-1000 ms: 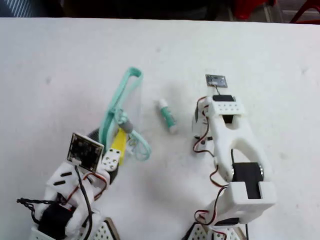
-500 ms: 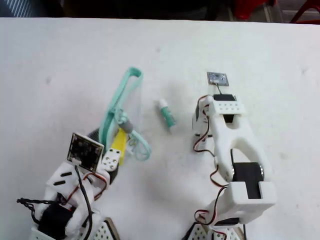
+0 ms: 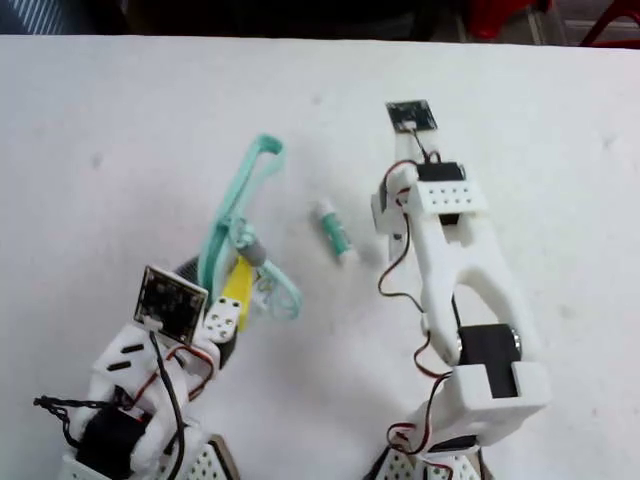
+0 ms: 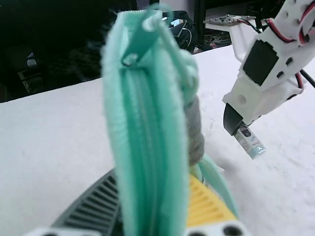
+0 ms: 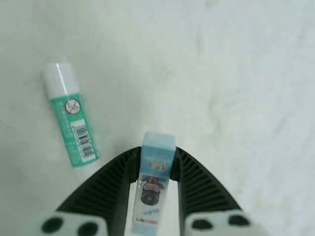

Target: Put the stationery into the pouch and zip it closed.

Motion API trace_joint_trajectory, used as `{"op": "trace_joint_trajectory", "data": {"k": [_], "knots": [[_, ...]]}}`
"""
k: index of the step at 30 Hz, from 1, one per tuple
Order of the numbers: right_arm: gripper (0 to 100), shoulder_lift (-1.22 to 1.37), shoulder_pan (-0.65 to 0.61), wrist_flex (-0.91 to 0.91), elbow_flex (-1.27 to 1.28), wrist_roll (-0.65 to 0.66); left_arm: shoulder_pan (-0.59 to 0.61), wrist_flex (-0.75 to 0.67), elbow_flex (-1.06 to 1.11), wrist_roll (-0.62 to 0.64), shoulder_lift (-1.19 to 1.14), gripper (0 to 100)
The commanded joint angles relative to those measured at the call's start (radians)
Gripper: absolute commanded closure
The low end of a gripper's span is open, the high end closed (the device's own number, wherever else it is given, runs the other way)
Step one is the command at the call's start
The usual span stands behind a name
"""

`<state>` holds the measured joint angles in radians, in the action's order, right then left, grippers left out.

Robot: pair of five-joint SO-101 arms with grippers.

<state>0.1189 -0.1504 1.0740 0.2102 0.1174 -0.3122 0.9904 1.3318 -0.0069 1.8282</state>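
The right gripper [image 5: 156, 155] is clamped on a small light-blue rectangular eraser in a printed paper sleeve [image 5: 153, 187], with one ribbed jaw on each narrow side. We judge this block to be light and stiff. The sleeve is probably slick, so the grip should stay across the narrow sides and near mid-length. The eraser hangs low over the white table [image 3: 120, 110], right of centre; we cannot tell whether it touches the surface.

The left gripper [image 3: 225, 278] is closed on the lower part of the mint-green soft zip pouch [image 4: 142, 137] and holds it on edge just left of the table's centre. We treat the pouch as limp and light: it will sag and fold wherever it is unsupported. The best hold is on the firm seam beside the zipper, clear of the slider (we cannot tell whether the mouth is open).

A green-and-white plastic glue stick [image 3: 335, 228] lies flat near the table's centre, between the pouch and the right arm. We judge it rigid, light and likely to roll. We would take it across the barrel at mid-length, jaws square to its axis.
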Motion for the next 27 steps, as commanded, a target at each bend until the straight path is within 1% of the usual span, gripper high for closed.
{"op": "trace_joint_trajectory", "data": {"k": [1,3,6,9,11,13,16,20,24,27], "knots": [[98.2,-0.056,-0.008,-0.002,-0.106,0.015,0.010,-0.025,0.000,-0.011,0.001,97],[98.2,-0.058,-0.004,-0.001,-0.147,0.015,0.010,-0.025,0.000,-0.011,0.001,97],[98.2,-0.099,-0.010,0.058,-0.232,0.017,0.010,-0.025,0.000,-0.011,0.001,97],[98.2,-0.188,-0.031,0.125,-0.339,0.018,0.007,-0.026,0.000,-0.011,0.001,97],[98.2,-0.259,-0.058,0.157,-0.413,0.051,0.002,-0.026,0.000,-0.012,0.001,97],[98.2,-0.334,-0.104,0.173,-0.471,0.091,0.002,-0.026,0.000,-0.034,0.001,98],[98.2,-0.433,-0.179,0.168,-0.520,0.100,0.001,-0.028,0.000,-0.087,0.001,98],[98.2,-0.522,-0.308,0.162,-0.566,0.100,0.001,-0.028,0.000,-0.091,0.001,98],[98.2,-0.581,-0.455,0.116,-0.566,0.098,0.001,-0.025,0.000,-0.092,0.001,98],[98.2,-0.601,-0.515,0.081,-0.565,0.025,0.002,-0.021,0.000,-0.094,0.001,98]]}}
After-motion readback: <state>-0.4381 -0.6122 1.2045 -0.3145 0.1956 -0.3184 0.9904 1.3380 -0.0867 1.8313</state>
